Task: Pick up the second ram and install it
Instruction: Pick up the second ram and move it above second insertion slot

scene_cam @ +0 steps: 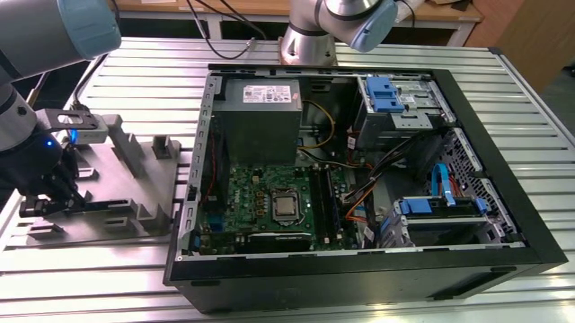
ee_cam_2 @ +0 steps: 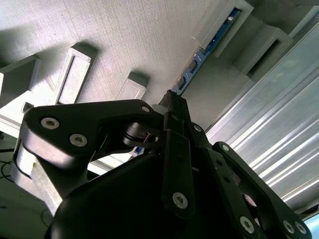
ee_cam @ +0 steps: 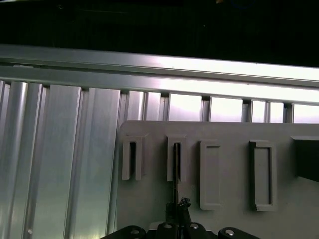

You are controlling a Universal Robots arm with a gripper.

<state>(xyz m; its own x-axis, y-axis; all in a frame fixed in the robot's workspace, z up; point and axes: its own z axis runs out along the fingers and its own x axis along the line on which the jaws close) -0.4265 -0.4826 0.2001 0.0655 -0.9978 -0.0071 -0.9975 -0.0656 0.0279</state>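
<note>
The second ram [ee_cam_2: 198, 60], a thin blue-green board, stands on edge in a slot of the matte grey plastic fixture plate [ee_cam_2: 114, 40], at the lower left of the exterior view on the ribbed aluminium counter [scene_cam: 144, 60]. The tool [ee_cam_2: 173, 102] looks pinched together on its near end. The board is probably light, stiff and fragile, best squeezed gently across its flat faces.

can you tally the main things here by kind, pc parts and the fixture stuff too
open computer case: 1
power supply: 1
motherboard: 1
blue drive caddies: 2
grey fixture plate: 1
ram stick in the plate: 1
hand: 1
total: 8
</note>
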